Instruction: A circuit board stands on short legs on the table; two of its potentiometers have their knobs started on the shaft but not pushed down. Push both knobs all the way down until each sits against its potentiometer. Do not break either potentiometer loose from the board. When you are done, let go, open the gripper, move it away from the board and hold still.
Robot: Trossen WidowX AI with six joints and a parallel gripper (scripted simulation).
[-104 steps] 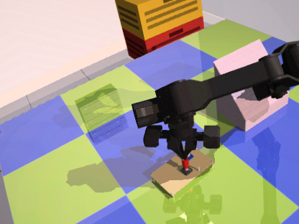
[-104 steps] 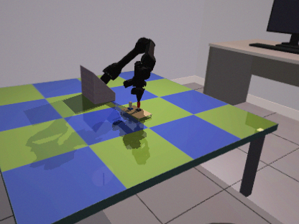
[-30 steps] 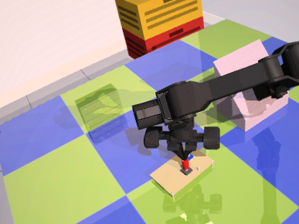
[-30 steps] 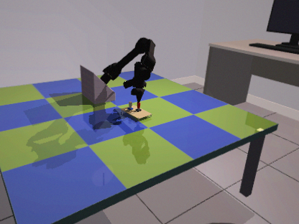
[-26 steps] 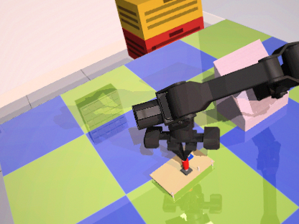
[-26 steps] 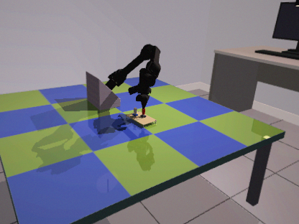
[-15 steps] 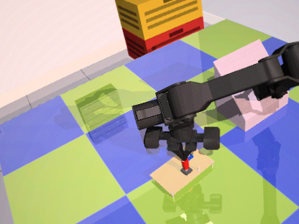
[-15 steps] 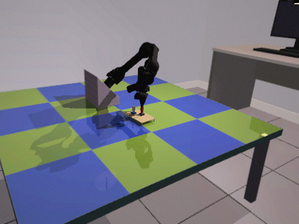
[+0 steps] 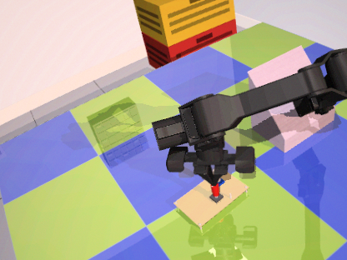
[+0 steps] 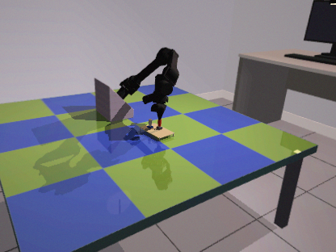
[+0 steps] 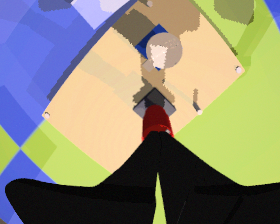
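The closed claw (image 9: 214, 183) (image 10: 160, 117) (image 11: 156, 138) meets the red knob (image 9: 215, 190) (image 10: 160, 123) (image 11: 157, 122) over its dark potentiometer (image 9: 216, 197) (image 10: 159, 128) (image 11: 170, 108) on the circuit board (image 9: 193, 202) (image 10: 161, 133) (image 11: 90, 130); its seating is unclear. The grey-brown knob (image 9: 226, 177) (image 10: 150, 122) (image 11: 173, 49) apparently remains to be pushed; release and retreat remain.

A robot arm (image 9: 267, 96) (image 10: 149, 70) wears black from end to end, its surfaces catching dark-gray highlights. A long, slab-sided link joins a bulky, rounded housing (image 9: 214, 117), with a squared block (image 9: 168, 133) bearing a grayer panel at the left. Below, the black gripper (image 9: 214, 183) (image 10: 160, 118) (image 11: 156, 138) has a chunky, round-cornered lobe at left (image 9: 177, 159) and another at right (image 9: 245, 159). Its smooth, wedge-shaped fingers taper from broad bases to narrow tips.
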